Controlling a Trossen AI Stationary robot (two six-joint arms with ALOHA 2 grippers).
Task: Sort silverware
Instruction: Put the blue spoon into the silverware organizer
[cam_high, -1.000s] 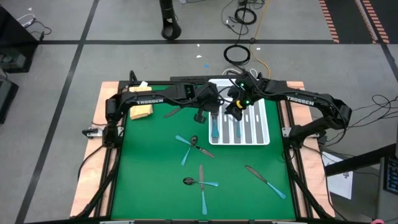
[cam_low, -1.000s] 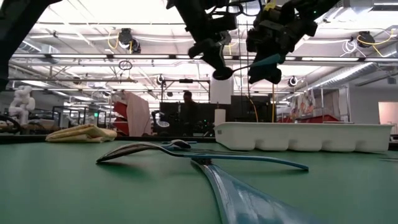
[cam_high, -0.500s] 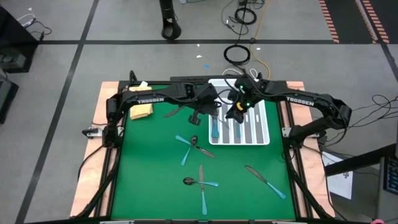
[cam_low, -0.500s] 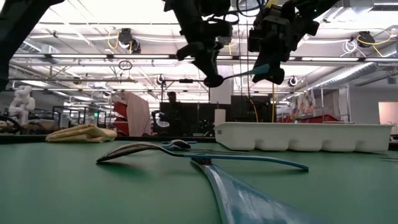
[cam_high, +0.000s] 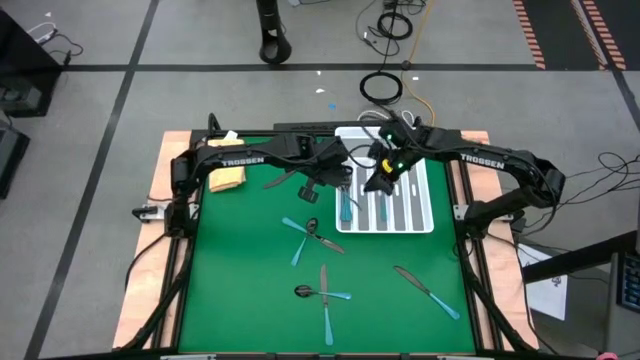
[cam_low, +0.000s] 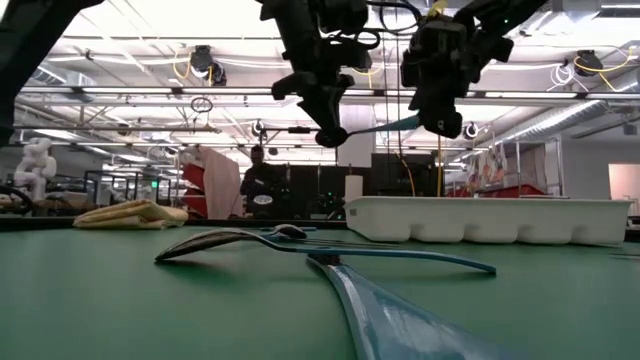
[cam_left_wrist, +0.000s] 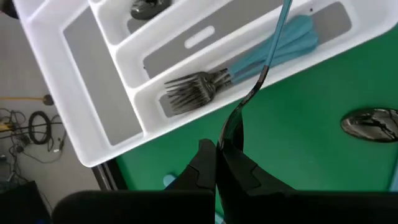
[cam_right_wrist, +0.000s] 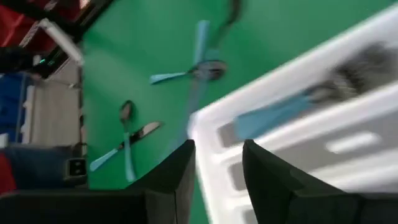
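My left gripper (cam_left_wrist: 217, 149) is shut on a piece of silverware (cam_left_wrist: 261, 74) with a dark metal head and a light-blue handle. It holds the piece in the air by the left edge of the white tray (cam_high: 420, 225). The handle (cam_low: 385, 127) runs toward my right gripper (cam_low: 435, 120), which hangs over the tray with its fingers apart (cam_right_wrist: 217, 155). Forks (cam_left_wrist: 199, 87) lie in the tray's left compartment. More silverware lies on the green mat: a crossed pair (cam_high: 308, 235), another pair (cam_high: 322, 292) and a knife (cam_high: 425, 290). My left gripper pinches the piece's metal head (cam_left_wrist: 229, 134) between its two fingers, which slant down from the table's left. The piece sticks out past the fingertips, lifted clear and nearly level, with its handle (cam_left_wrist: 281, 25) pointing toward the table's right. My right gripper has the handle's free end (cam_low: 415, 121) at its fingers; I cannot tell whether they touch it.
A folded yellow cloth (cam_high: 228, 178) lies at the far left with one more piece (cam_high: 275, 182) beside it. A spoon head (cam_left_wrist: 370, 121) lies on the mat near the tray. People stand in the room beyond the far edge.
My left gripper has tipped further down. Its fingertips have swung a little toward the table's left, taking the piece along. More of the blue handle now shows between the two grippers. My right gripper has rolled a little in place.
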